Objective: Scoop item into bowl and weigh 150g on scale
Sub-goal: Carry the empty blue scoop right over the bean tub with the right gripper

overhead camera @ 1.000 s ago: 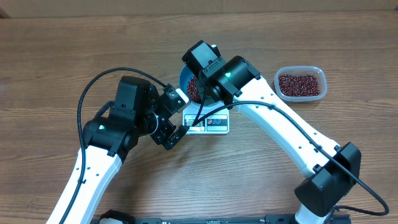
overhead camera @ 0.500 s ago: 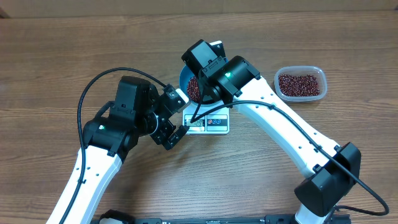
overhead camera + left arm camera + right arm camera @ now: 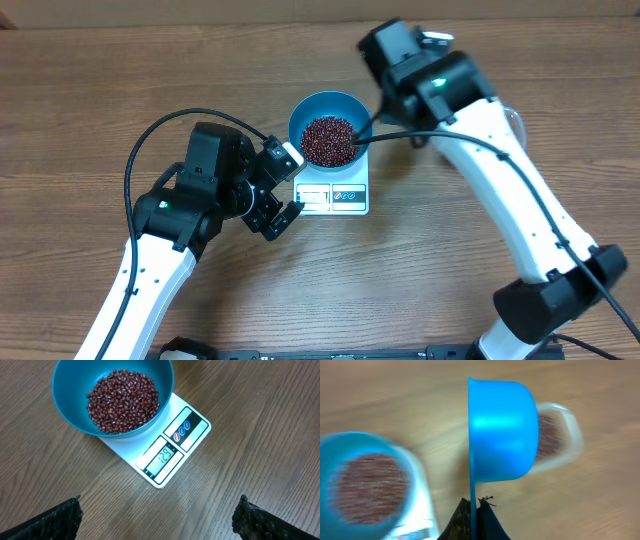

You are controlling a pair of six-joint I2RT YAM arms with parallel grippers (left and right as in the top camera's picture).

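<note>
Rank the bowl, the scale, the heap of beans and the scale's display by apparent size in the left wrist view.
1. bowl and scale: about alike; the bowl covers part of the scale and sits nearer the camera, so they stay unranked.
2. beans
3. display

In the right wrist view, bowl (image 3: 330, 452), beans (image 3: 367, 487) and tub (image 3: 572, 442) are smeared. Overhead, the right arm (image 3: 505, 175) covers nearly all the tub.
</note>
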